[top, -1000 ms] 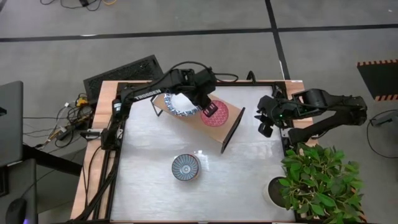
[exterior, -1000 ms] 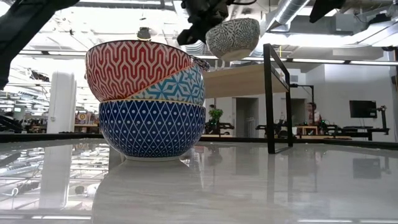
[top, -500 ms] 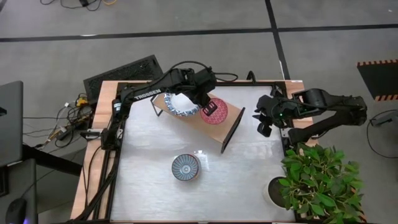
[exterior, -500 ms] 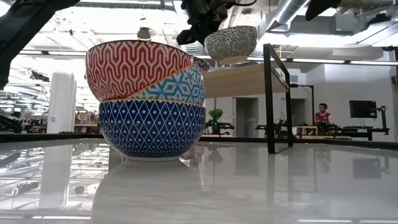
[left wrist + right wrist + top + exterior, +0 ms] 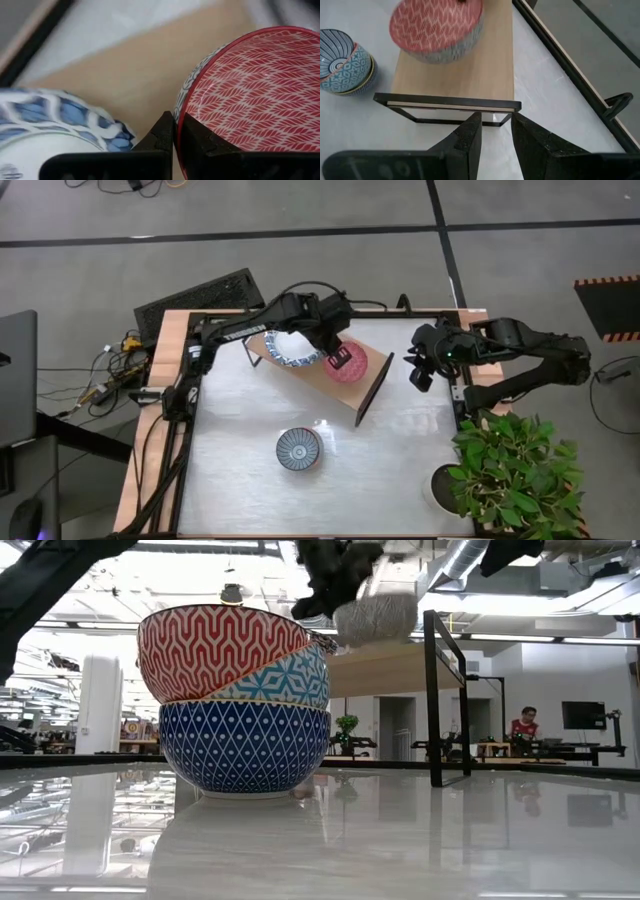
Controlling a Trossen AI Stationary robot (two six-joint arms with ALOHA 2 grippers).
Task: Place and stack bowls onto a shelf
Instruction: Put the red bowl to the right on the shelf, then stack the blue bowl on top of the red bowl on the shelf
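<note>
Red-inside bowl (image 5: 347, 364) sits over the middle of the shelf (image 5: 377, 370), grey-patterned outside, red patterned inside. Left gripper (image 5: 335, 357) is pinched on its rim: in the left wrist view one finger is inside the red-inside bowl (image 5: 260, 95) and one outside, rim clamped between them. Low view shows that bowl (image 5: 376, 618) right above the shelf board (image 5: 385, 668); can't tell whether it touches the wood or is just off it.

White bowl with blue patterned rim (image 5: 290, 348) is on the shelf's other end, just beside the red-inside one, close but apart in the left wrist view (image 5: 55, 130).

Stack of three bowls (image 5: 299, 448) stands on the table (image 5: 240, 470) well in front of the shelf: dark blue diamond bowl (image 5: 245, 748) at the bottom, teal star-pattern one (image 5: 285, 680) in the middle, red zigzag one (image 5: 220, 648) tilted on top.

Right gripper (image 5: 422, 370) hovers off the shelf's end, near the table's right edge, holding nothing; right wrist view shows its fingers (image 5: 465, 137) parted with a gap between them, looking down the shelf (image 5: 450, 75).

Potted plant (image 5: 510, 470) at the table's front right corner. A person in red (image 5: 521, 728) stands far back in the room.
</note>
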